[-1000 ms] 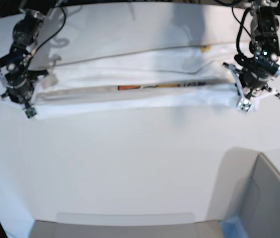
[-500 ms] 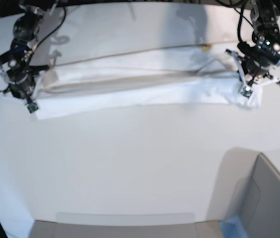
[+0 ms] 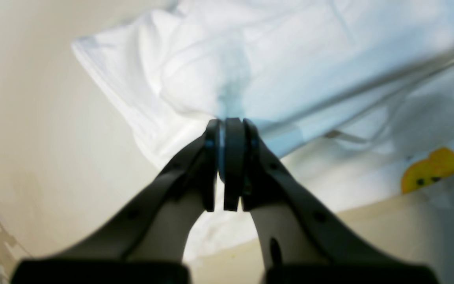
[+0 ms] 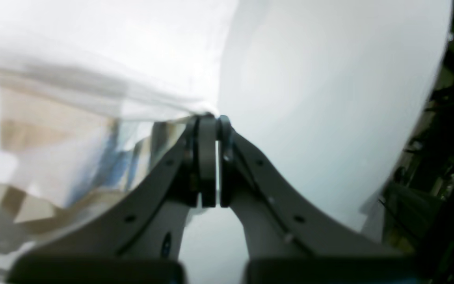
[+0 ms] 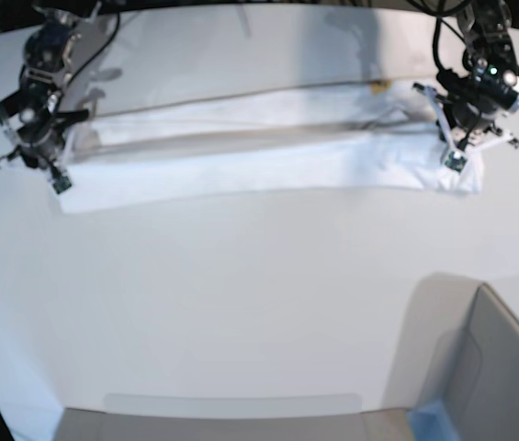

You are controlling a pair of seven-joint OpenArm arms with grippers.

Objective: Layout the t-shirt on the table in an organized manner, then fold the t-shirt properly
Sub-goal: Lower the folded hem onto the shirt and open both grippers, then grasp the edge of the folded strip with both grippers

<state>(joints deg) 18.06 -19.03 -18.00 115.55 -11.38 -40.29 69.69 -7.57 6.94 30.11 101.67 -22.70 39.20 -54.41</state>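
The white bench (image 5: 241,303) carries the t-shirt (image 5: 259,156) as a long band folded lengthwise across its far side; cross folds look left; the left fingers (image 5: 454,158) and right fingers (image 5: 57,179) each pinch an end.

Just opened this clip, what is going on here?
A two-armed robot is folding a white t-shirt on the table. The shirt lies as a long band across the far side. The left gripper and the right gripper are each shut on one end of it.
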